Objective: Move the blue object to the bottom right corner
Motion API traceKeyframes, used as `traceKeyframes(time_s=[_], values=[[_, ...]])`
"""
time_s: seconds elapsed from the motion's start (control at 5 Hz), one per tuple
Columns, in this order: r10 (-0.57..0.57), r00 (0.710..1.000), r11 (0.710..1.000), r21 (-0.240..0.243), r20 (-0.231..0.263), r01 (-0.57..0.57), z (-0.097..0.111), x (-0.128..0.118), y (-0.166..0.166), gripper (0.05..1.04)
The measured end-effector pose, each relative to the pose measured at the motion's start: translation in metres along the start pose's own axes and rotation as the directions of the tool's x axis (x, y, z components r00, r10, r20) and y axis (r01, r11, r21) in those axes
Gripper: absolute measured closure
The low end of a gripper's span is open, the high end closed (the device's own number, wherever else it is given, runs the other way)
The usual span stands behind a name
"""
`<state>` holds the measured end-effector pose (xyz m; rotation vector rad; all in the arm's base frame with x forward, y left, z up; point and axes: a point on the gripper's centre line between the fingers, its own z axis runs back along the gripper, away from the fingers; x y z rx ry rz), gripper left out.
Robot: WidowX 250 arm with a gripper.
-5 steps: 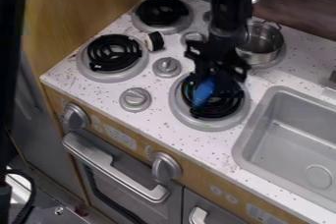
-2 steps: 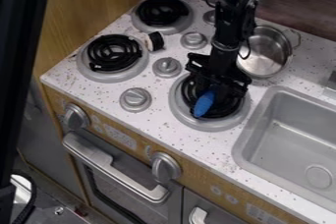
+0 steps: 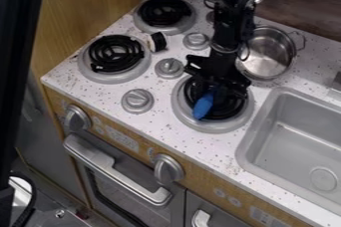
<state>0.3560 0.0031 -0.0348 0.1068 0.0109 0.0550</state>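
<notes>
A small, elongated object of plain blue (image 3: 203, 106) is seen at the black two-finger gripper (image 3: 217, 87), over the black coil of the silver-rimmed front burner (image 3: 212, 125) nearest the sink. Its narrower lower end is pointed toward the front edge of the counter, and its upper end is partly hidden by the gripper. Whether the gripper is open, closed or gripping the blue object cannot be told. The black jointed robot arm (image 3: 230, 27) is extended from the top edge of the view, with the gripper hung over this burner. Behind and to the right of the gripper, a round, shiny steel pot (image 3: 267, 54) with a thin wire handle is placed on the white speckled countertop (image 3: 86, 85). To the right of the burner, a grey rectangular sink (image 3: 266, 136) with a round drain is set into the countertop. On the left, two more black coil burners in silver rims are seen, one farther back (image 3: 164, 13) and one nearer (image 3: 116, 54); beside them a short black-and-white cylinder (image 3: 158, 42) is laid. Among the burners, round grey knobs (image 3: 137, 100) are mounted. Along the wooden front, two larger silver knobs (image 3: 168, 170) are fixed, and a grey oven door is fitted with a long silver handle (image 3: 118, 170).
</notes>
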Motion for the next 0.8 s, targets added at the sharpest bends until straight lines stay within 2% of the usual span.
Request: traceKeyframes(time_s=[0.2,0.4,0.6,0.8], values=[[0.029,1.000,1.000,-0.002,-0.011,-0.029,-0.001,-0.004,0.010,0.663],[0.047,0.999,0.999,0.000,-0.004,-0.047,0.001,-0.003,0.014,0.357],[0.057,0.998,0.998,0.010,0.024,-0.057,0.019,0.003,0.014,0.100],[0.064,0.997,0.998,0.023,0.045,-0.065,0.035,0.007,0.015,0.087]])
